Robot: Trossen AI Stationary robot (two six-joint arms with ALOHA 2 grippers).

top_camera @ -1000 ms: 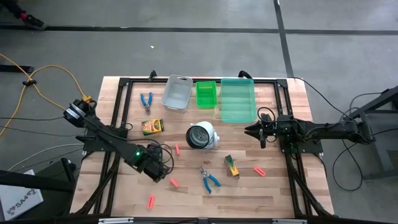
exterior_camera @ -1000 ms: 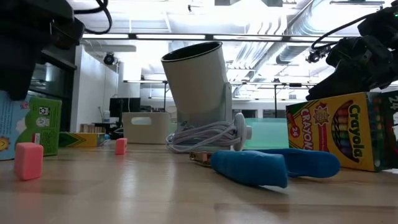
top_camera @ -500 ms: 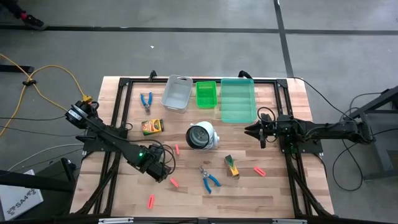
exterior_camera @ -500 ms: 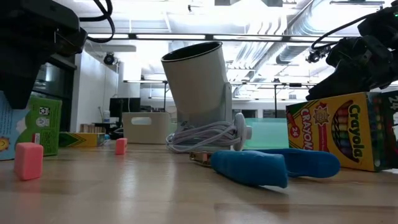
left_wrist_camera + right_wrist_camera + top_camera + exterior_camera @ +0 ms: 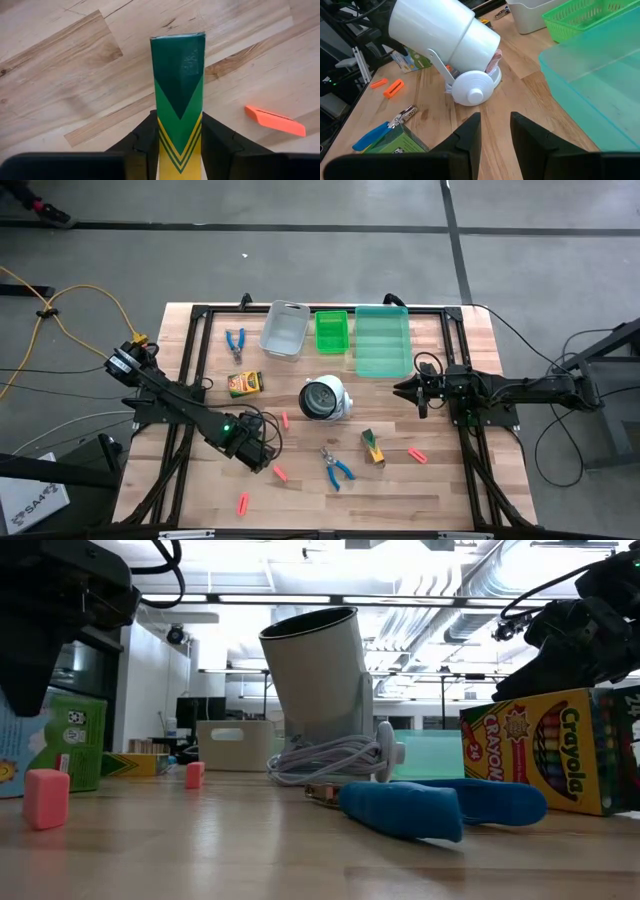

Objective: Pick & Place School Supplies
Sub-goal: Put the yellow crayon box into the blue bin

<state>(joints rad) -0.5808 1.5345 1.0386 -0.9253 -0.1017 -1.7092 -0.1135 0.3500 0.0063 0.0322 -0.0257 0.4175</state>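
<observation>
The left gripper (image 5: 178, 150), at the high view's lower left, is pinching a crayon box (image 5: 178, 90) between its jaws, above the tabletop (image 5: 60, 75). The right gripper (image 5: 495, 131) is hovering at right, jaws slightly apart.

At the right edge of the low view we read "Crayola" and "CRAYONS" on the yellow crayon box (image 5: 550, 752). We also find "24" clear enough to read.

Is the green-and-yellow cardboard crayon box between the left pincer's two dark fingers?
Yes, the green-and-yellow cardboard crayon box stands between the left pincer's dark fingers, which touch both its sides.
</observation>
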